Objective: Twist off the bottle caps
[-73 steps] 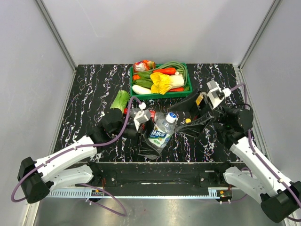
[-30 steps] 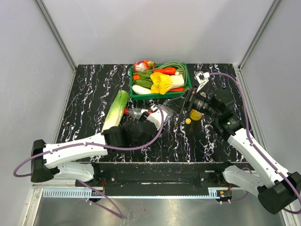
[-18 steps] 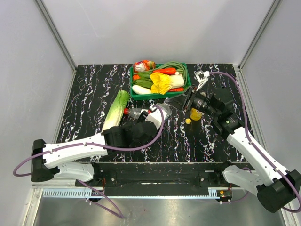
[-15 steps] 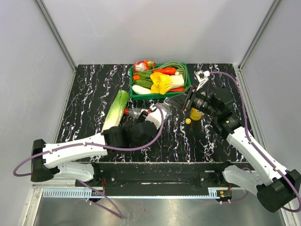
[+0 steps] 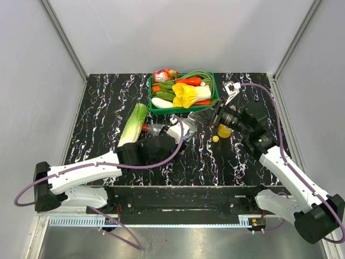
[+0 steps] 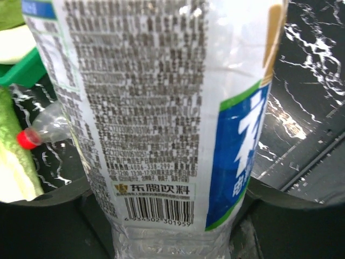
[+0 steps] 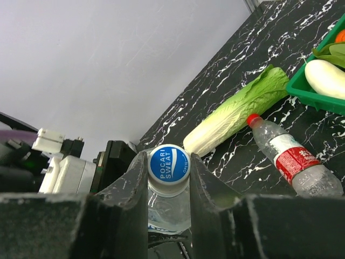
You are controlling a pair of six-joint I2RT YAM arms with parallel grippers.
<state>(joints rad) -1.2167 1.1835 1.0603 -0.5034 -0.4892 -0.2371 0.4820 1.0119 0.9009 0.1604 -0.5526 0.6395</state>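
Note:
My left gripper is shut on a clear bottle with a white, blue and green label, seen from above at the table's centre. The bottle's cap is white-rimmed with a blue printed top. My right gripper is shut on that cap, one finger on each side, and stands just in front of the tray. A second bottle with a red cap lies on the table. A loose yellow cap rests on the table near the right arm.
A napa cabbage lies left of the lying bottle. A green tray of vegetables stands at the back centre. A yellow object sits partly hidden under my right arm. Grey walls enclose the black marbled table.
My right gripper has closed on the blue-topped cap; a second ago its fingers stood open around it. The left gripper keeps its hold on the bottle, now lower and turned well round.

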